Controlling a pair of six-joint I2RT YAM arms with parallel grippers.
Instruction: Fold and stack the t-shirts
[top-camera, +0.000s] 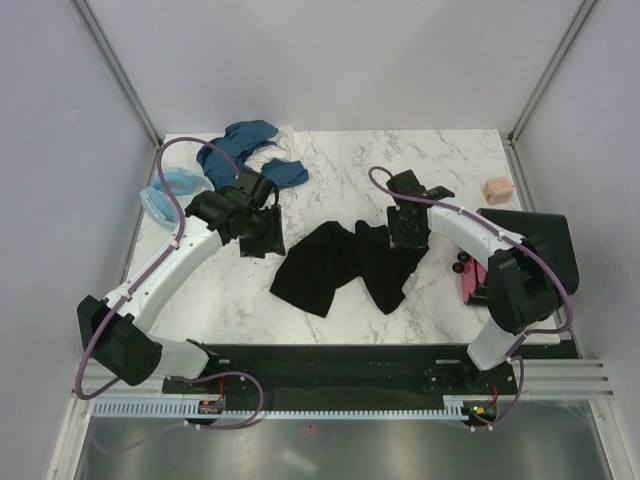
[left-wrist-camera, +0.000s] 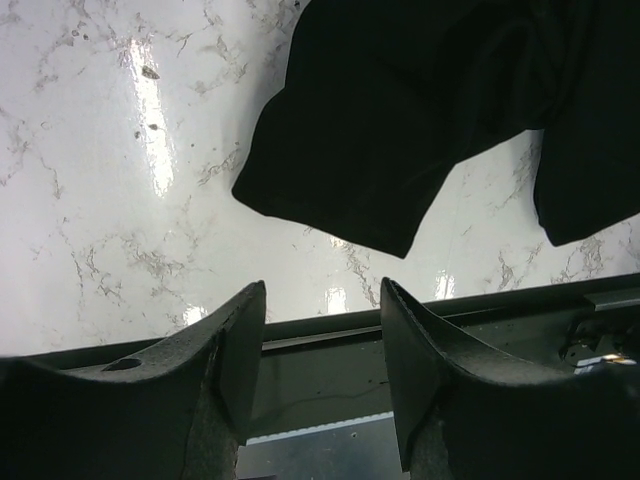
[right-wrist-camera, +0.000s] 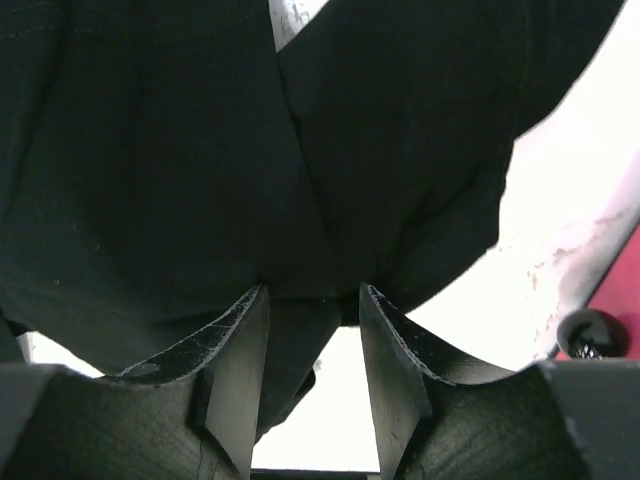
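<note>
A crumpled black t-shirt (top-camera: 345, 265) lies on the marble table's middle. My left gripper (top-camera: 262, 232) hovers just left of it, open and empty; in the left wrist view the gripper (left-wrist-camera: 322, 292) looks toward the near table edge with the black shirt (left-wrist-camera: 400, 130) beyond it. My right gripper (top-camera: 408, 230) sits over the shirt's right upper edge. In the right wrist view it (right-wrist-camera: 314, 290) is open, with a flap of black cloth (right-wrist-camera: 180, 180) lying below the fingers and a clear gap beside it. More t-shirts, teal-blue (top-camera: 245, 150), light blue (top-camera: 165, 190) and white (top-camera: 292, 138), are heaped at the back left.
A small pinkish-beige block (top-camera: 497, 188) lies at the back right. A stiff black panel is at the right edge, part of something pink-red (top-camera: 472, 280). A black rail (top-camera: 330, 360) runs along the near edge.
</note>
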